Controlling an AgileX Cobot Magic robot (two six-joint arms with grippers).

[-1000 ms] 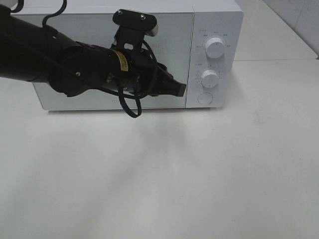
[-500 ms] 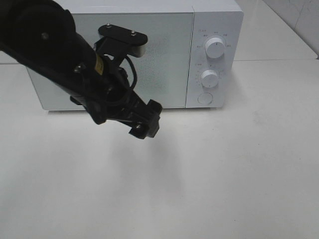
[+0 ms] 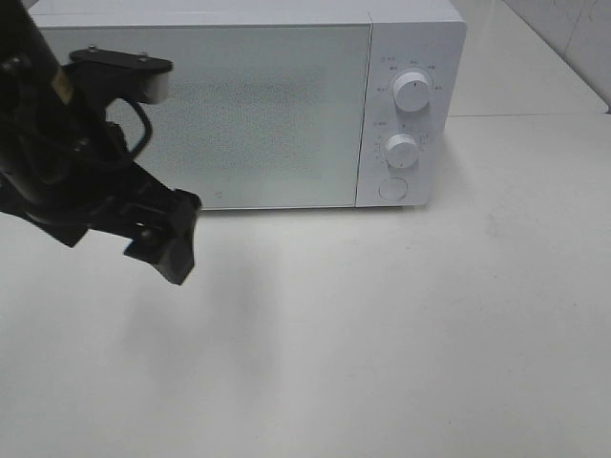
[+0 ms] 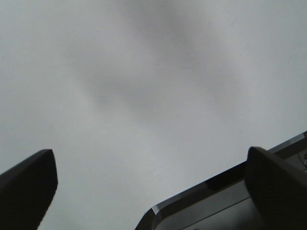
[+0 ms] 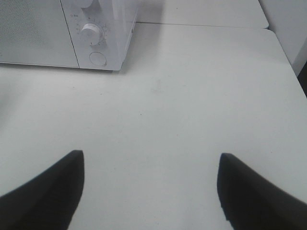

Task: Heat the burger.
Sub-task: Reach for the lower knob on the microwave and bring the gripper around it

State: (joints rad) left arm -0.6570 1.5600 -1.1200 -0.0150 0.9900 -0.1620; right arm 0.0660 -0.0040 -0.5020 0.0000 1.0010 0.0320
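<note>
The burger is out of view in every frame. A white microwave (image 3: pixel 258 105) stands at the back of the table with its frosted door shut; its knobs also show in the right wrist view (image 5: pixel 91 33). My left gripper (image 3: pixel 170 240) hangs over the table in front of the microwave's left end, apart from the door. In the left wrist view the left gripper (image 4: pixel 151 155) is open with nothing between its dark fingers (image 4: pixel 29 184). My right gripper (image 5: pixel 151 160) is open and empty above bare table, well in front of and to the right of the microwave.
Two white knobs (image 3: pixel 412 91) and a round button (image 3: pixel 392 189) sit on the microwave's right panel. The white table (image 3: pixel 401 324) stretches in front of and to the right of the microwave. A pale edge (image 4: pixel 216 201) shows low in the left wrist view.
My left arm has swung left and back, away from the microwave door's right edge, and its gripper has opened. The right gripper has not moved.
</note>
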